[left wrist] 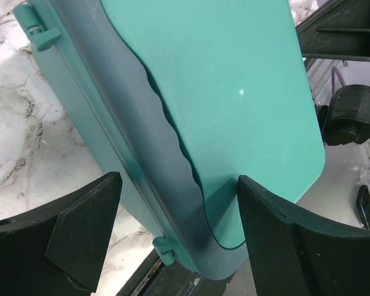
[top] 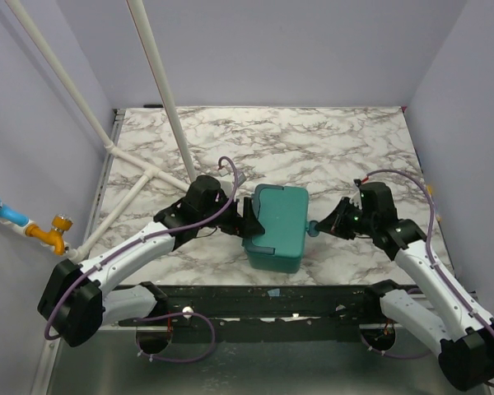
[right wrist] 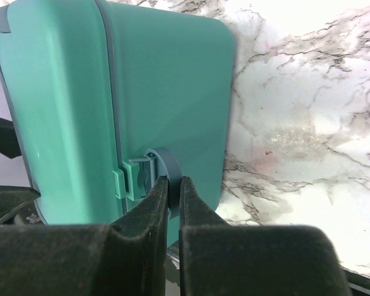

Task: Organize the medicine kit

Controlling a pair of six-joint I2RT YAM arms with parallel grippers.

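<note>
The medicine kit [top: 277, 226] is a deep teal box with its lid down, standing on the marble table near the front edge. My left gripper [top: 245, 218] is at its left side. In the left wrist view the left gripper [left wrist: 179, 185] is open, its two fingers straddling a rounded corner of the kit [left wrist: 222, 92] beside a hinge knuckle [left wrist: 165, 250]. My right gripper [top: 315, 228] is at the kit's right side. The right wrist view shows the right gripper [right wrist: 174, 182] shut on the round grey-blue latch tab [right wrist: 166, 161] on the kit's side wall [right wrist: 166, 80].
White pipes [top: 148, 177] slant across the back left of the marble table [top: 337, 148]. A black frame rail [top: 272, 300] runs along the near edge just in front of the kit. Purple walls close in the sides and back.
</note>
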